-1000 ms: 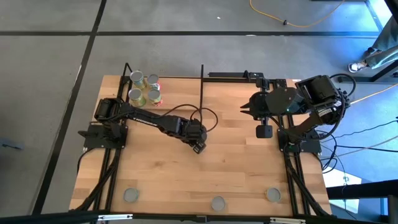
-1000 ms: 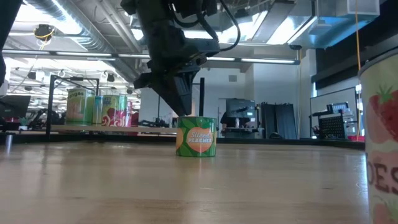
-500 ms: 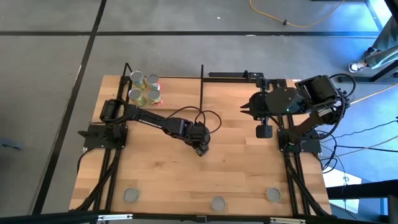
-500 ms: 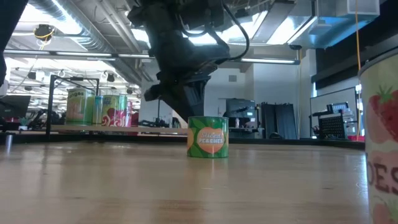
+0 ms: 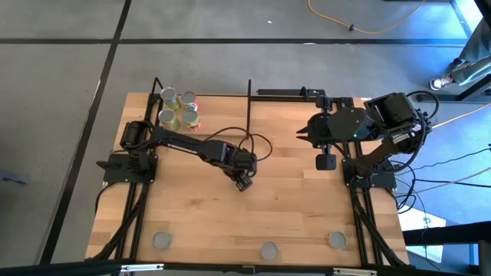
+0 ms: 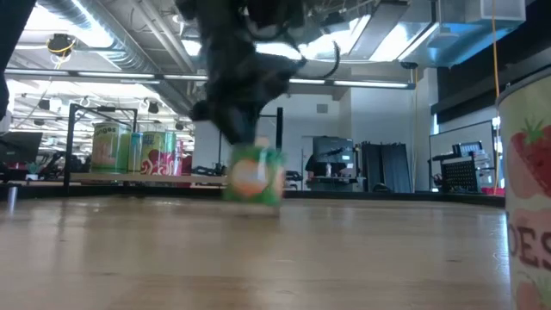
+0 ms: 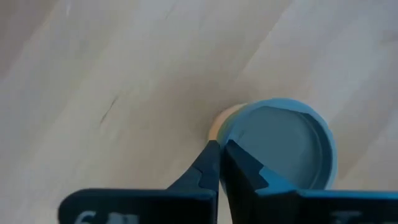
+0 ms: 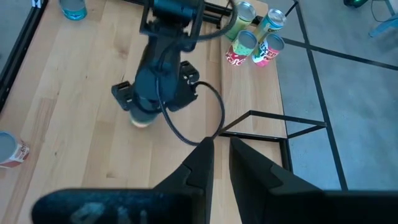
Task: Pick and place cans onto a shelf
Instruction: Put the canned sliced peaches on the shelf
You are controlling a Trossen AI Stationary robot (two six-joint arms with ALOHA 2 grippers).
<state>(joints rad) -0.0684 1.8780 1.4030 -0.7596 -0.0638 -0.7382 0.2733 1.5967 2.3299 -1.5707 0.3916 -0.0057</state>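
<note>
**Can held by its rim between shut left jaws**

Your green can [image 6: 252,176] is lifted off the table [image 5: 291,207] mid-way out from the shelf [image 5: 165,107], where four cans [image 5: 178,110] already stand. The left gripper [image 7: 219,163] hangs over it with jaws pressed together on its rim; the can's grey top [image 7: 283,146] lies just beside the fingertips. The right gripper [image 8: 221,152] waits at the table's far side from the shelf, jaws narrowly parted, empty.

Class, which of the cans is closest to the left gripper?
The green peach-labelled can over mid-table, held in the shut left gripper; the others stand on the shelf or along the table edge.
</note>
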